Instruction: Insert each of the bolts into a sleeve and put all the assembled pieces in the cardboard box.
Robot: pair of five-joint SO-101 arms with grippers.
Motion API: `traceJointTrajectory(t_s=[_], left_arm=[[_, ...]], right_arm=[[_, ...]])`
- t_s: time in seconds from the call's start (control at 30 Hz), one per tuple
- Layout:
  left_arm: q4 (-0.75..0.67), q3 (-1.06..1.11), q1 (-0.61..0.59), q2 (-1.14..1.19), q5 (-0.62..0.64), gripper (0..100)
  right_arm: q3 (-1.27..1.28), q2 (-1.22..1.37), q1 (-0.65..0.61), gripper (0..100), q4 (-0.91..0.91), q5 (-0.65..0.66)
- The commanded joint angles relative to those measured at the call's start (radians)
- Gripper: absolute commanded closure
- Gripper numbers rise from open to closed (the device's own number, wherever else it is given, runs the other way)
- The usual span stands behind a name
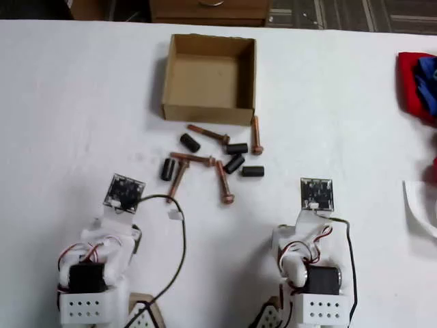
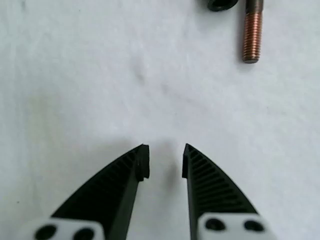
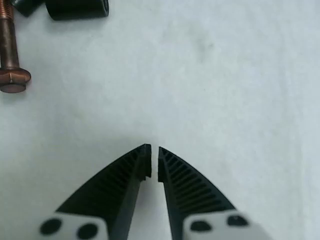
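So the five copper-coloured metal bolts (image 1: pixel 224 183) are lying loose on the white table (image 1: pixel 68 102), in a scattered little heap just in front of the open brown cardboard box (image 1: pixel 210 113). The five short black cylindrical sleeves (image 1: pixel 252 171) are mixed in among them, bolts and sleeves all lying as separate pieces. One bolt sits just off the box's front right corner, pointing away from the wall, and the others fan out toward the arms. Inside the box you can see its bare cardboard floor. The left arm (image 1: pixel 102 266) and right arm (image 1: pixel 311 273) sit at the near edge of the table, one on each side of the heap and a bit back from it. The left gripper (image 2: pixel 165 162) is over bare table with its jaws a little apart and nothing between them. Out ahead of it are the threaded end of one bolt (image 2: pixel 252 30) and the edge of a sleeve (image 2: pixel 222 4). The right gripper (image 3: pixel 154 162) has its jaws pinched almost together, just a thin slit, gripping nothing. Beyond it are a bolt's flanged hex head (image 3: pixel 12 80) and a sleeve (image 3: pixel 77 9). A black cable (image 1: pixel 182 239) curls across the table from the left arm, and a red and blue cloth (image 1: pixel 416 82) lies at the table's far right edge.
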Motion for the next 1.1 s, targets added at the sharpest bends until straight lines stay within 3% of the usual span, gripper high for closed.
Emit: traceJointTrajectory(t_s=[0.0,0.4,0.5,0.73,0.9,1.07], left_arm=[[-0.014,0.021,0.005,-0.028,-0.006,87],[-0.014,0.021,0.005,-0.028,-0.006,87],[-0.014,0.021,0.005,-0.028,-0.006,87],[-0.014,0.021,0.005,-0.028,-0.006,87],[-0.014,0.021,0.005,-0.028,-0.006,87],[-0.014,0.021,0.005,-0.028,-0.006,87]], right_arm=[[0.011,-0.018,-0.002,97.7,0.004,0.006],[0.011,-0.018,-0.007,97.7,0.004,0.008],[0.011,-0.018,-0.082,97.7,-0.008,0.008],[0.011,-0.018,-0.314,97.7,-0.294,0.008],[0.011,-0.018,-0.346,97.3,-0.486,0.011],[-0.049,-0.019,-0.332,85.8,-0.584,0.081]])
